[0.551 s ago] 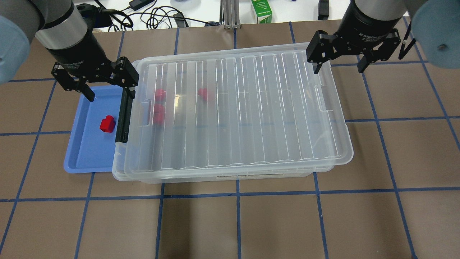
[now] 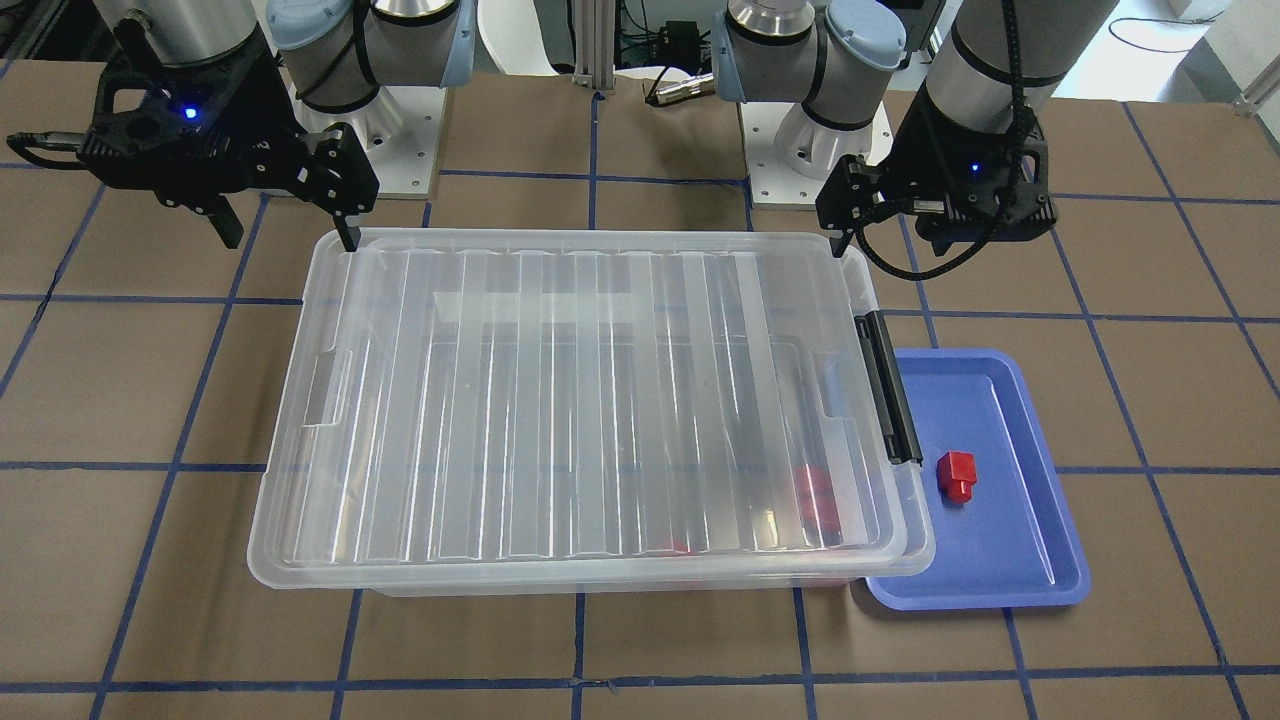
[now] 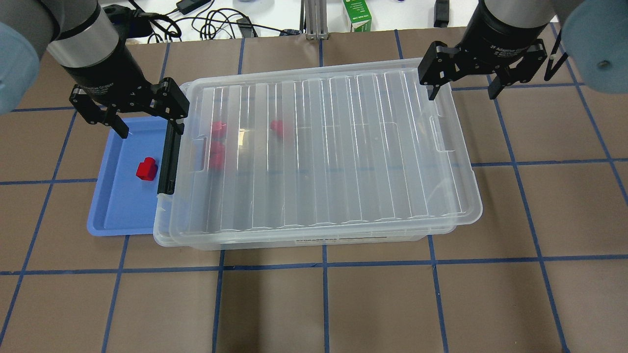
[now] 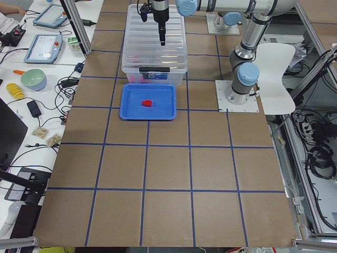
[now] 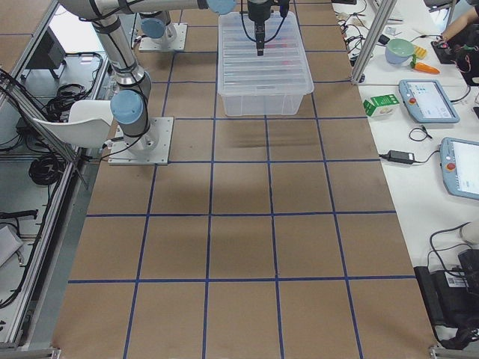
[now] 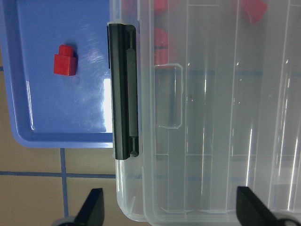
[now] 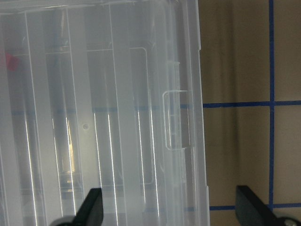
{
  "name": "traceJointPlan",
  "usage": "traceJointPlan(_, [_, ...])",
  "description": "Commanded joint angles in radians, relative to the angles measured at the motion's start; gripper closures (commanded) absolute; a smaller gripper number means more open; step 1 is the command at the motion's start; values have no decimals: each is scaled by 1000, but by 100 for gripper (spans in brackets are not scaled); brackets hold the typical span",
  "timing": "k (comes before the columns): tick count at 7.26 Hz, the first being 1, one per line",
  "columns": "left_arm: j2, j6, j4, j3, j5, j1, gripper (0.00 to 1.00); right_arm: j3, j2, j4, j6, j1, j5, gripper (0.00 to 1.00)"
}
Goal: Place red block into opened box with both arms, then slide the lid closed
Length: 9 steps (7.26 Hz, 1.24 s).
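Box (image 3: 304, 242): on counter (image 3: 343, 304), long axis left–right, latch bar (image 3: 168, 157) at left end
Lid (image 3: 324, 147): over box
Blue tray (image 3: 117, 215): beside latch bar
Left claw (image 3: 151, 128): wide open, empty, above latch bar
Right claw (image 3: 462, 93): wide open, empty, above opposite end
Red block (image 3: 146, 169): in blue tray, nearest left claw
Writing: "2F Adaptive", on right arm (image 3: 500, 41)

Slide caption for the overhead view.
Lid covers box; left end effector and right end effector open, red block in tray.
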Motion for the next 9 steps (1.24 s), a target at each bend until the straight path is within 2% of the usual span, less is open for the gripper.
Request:
traceJointPlan(1, [-1,-2,-2,-1,-4,-1,0,12,29,-20,-55,-58,-2,0])
traceJointPlan(4, [-1,-1,4,-24,0,-2,0,17,166,-69,-77,-73,-2,1])
traceJointPlan(5, [-6,9,12,-24,6,2,0,35,211,-126,-80,-75,-3,2])
traceJointPlan(8, [-27,13,70,0,6,32,0,170,205,-290,-135,-93,-6,2])
traceJointPlan(9, [-12,15,79,5,5,85,0,191,199,-301,-153,-98,-6,2])
